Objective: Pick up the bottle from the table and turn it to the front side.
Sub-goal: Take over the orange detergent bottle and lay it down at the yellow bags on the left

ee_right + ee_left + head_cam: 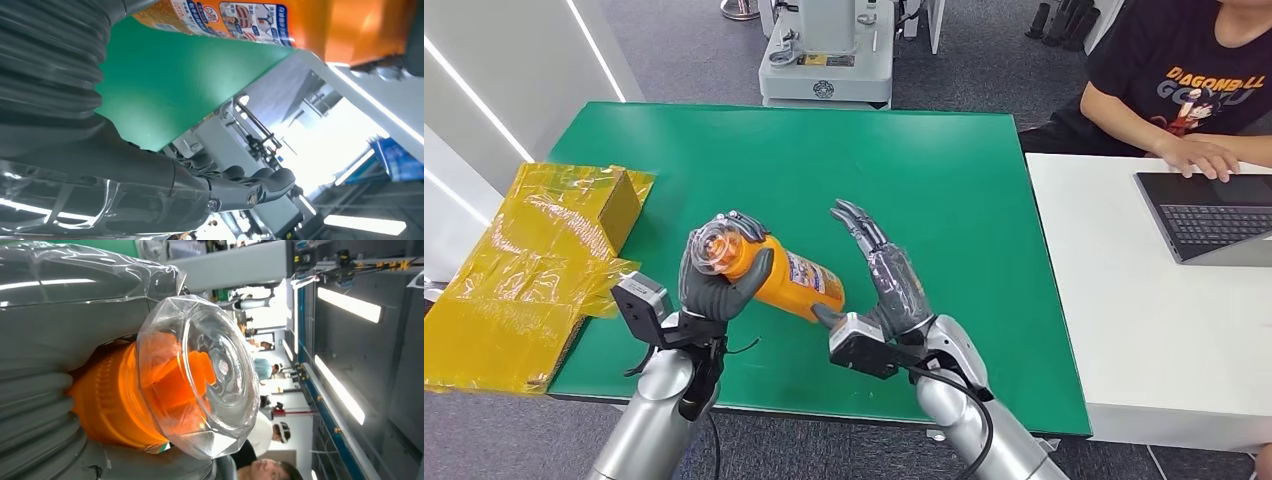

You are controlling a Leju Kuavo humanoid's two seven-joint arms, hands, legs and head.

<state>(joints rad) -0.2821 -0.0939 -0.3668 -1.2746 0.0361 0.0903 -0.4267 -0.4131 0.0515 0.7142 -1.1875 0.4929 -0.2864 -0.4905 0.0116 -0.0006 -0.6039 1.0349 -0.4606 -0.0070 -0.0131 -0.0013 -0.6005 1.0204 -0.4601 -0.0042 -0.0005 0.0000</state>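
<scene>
You see a green mat (964,190) covering the work table. At its left edge lies a large cardboard box covered in yellow tape. Beyond the far edge of the mat stands a white machine base (827,60) on the grey floor. To the right, a white table (1144,330) sits just beside the mat. A person in a black printed T-shirt (1184,80) sits at it, one hand resting near a dark laptop (1209,215).
</scene>
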